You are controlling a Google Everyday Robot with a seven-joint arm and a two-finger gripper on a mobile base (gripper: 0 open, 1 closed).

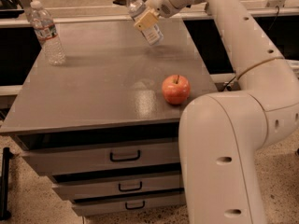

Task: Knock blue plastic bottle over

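Note:
The blue plastic bottle (148,28), clear with a white cap and a white-and-blue label, is tilted steeply near the far edge of the grey table (93,92). Its cap leans up to the left and its base sits low on the right, by the tabletop. My gripper (146,18) comes in from the upper right and is pressed against the middle of the bottle, covering part of the label. My arm (233,36) stretches across the right side of the view.
A clear ridged bottle (47,33) with a red-and-white label stands upright at the table's far left corner. A red apple (176,88) lies near the front right. Drawers (125,156) are below the tabletop. My arm's base (219,162) fills the lower right.

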